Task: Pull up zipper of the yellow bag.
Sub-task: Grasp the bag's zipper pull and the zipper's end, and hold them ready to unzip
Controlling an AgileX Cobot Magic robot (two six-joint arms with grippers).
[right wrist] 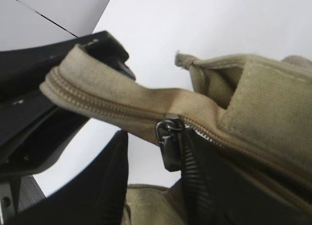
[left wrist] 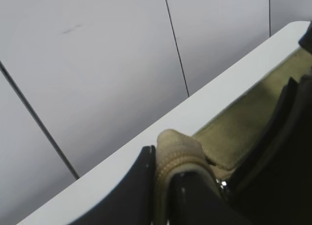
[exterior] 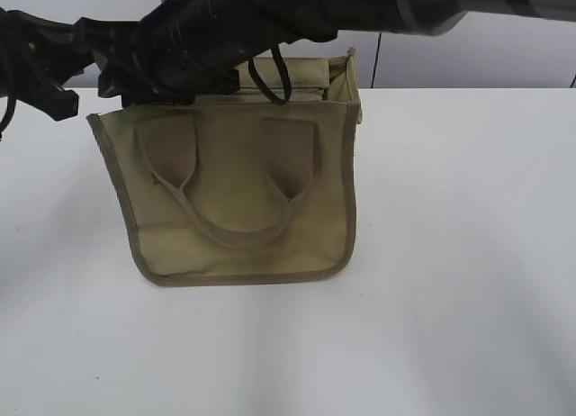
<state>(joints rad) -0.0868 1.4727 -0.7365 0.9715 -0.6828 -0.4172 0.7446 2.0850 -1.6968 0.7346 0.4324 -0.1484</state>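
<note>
While the left jaws clamp the zipper [right wrist: 107,105], arms hide the yellow bag's [exterior: 238,195] top.

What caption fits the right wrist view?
Khaki canvas bag's zipper tape pinched by left tool, dark metal slider between right tool's fingers.

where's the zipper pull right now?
In the right wrist view the zipper pull hangs at centre below the zip line, between the right gripper fingers, right of the fabric end the left gripper pinches.
</note>
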